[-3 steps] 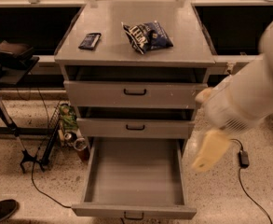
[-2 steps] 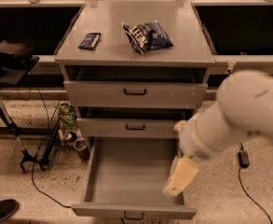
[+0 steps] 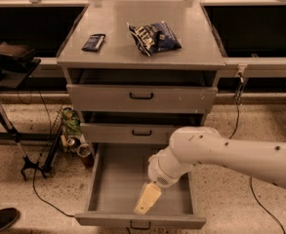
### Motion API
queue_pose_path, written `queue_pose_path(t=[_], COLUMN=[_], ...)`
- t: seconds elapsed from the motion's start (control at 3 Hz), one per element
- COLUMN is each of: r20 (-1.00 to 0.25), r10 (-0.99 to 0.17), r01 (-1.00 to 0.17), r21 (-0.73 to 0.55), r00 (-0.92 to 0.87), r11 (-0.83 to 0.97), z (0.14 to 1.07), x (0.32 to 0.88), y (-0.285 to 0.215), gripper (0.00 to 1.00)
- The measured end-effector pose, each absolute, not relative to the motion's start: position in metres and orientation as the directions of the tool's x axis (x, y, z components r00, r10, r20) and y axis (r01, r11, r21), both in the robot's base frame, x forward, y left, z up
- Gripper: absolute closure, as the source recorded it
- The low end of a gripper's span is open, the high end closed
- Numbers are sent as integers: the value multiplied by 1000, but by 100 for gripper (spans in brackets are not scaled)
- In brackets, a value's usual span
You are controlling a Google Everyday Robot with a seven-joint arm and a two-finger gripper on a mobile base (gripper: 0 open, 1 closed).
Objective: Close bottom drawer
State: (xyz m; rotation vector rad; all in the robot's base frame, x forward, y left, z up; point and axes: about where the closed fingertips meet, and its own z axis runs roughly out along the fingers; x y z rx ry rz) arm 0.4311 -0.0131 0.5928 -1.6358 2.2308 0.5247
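Grey bottom drawer [image 3: 115, 179] gapes open beneath the claw [image 3: 141, 209], spread wide near its front.

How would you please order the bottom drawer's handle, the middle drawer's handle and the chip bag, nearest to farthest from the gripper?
The gripper hangs over the open bottom drawer.
1. bottom drawer's handle, just in front.
2. middle drawer's handle, behind and higher.
3. chip bag, on the cabinet top.
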Motion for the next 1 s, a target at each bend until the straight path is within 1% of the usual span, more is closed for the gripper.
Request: queue_pose_path(t=[0.33,0.67,1.0], r20=[-495,-494,-494], r10=[-810,-804,-804], r01=[-949,-943,-943], r21=[161,199,199], r00=[-314,-330,-331], r11=[270,265,266], z=[527,509,509], x=[448,441,441], y=[21,26,26], gripper=[0,0,0])
